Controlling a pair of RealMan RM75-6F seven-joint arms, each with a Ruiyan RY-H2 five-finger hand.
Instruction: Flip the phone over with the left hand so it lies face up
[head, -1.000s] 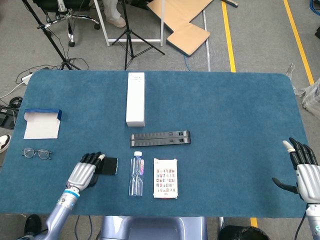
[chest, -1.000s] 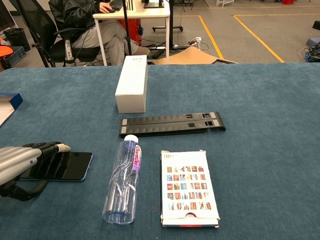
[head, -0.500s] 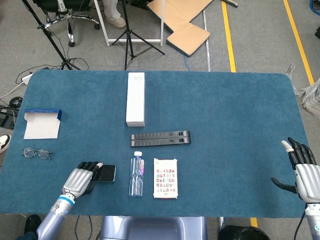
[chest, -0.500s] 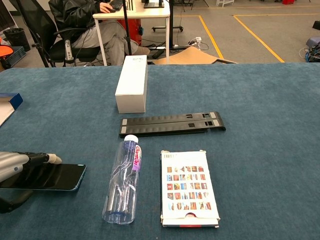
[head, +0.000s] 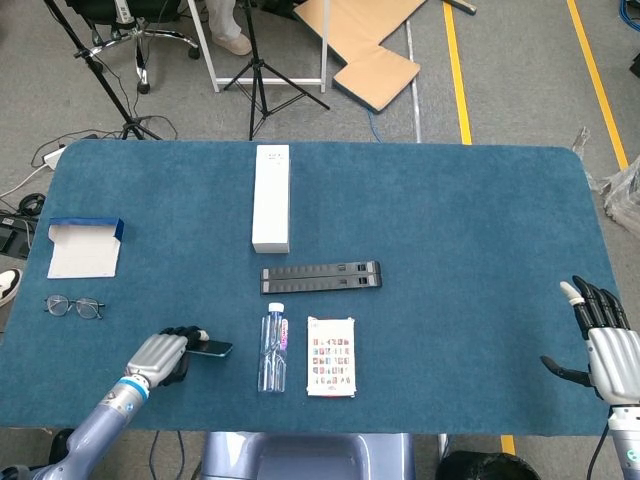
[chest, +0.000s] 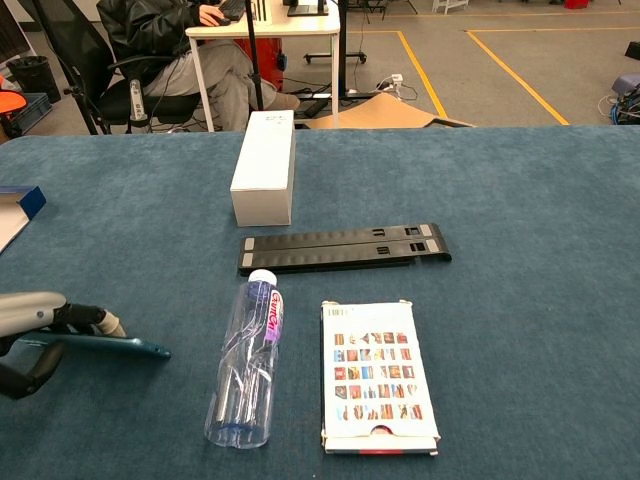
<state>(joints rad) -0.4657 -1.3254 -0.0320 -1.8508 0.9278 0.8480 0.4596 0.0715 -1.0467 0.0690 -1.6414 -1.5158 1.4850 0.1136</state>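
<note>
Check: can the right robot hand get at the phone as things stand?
Probably not. The right robot hand sits open at the table's far right edge, while the phone is at the far left, held by the left robot hand, with the bottle and card box between.

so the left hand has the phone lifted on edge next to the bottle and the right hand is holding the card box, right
Not quite: the right hand holds nothing; it is open at the table's far right edge, well away from the card box, as the head view shows. The left hand does have the phone tilted up beside the bottle.
</note>
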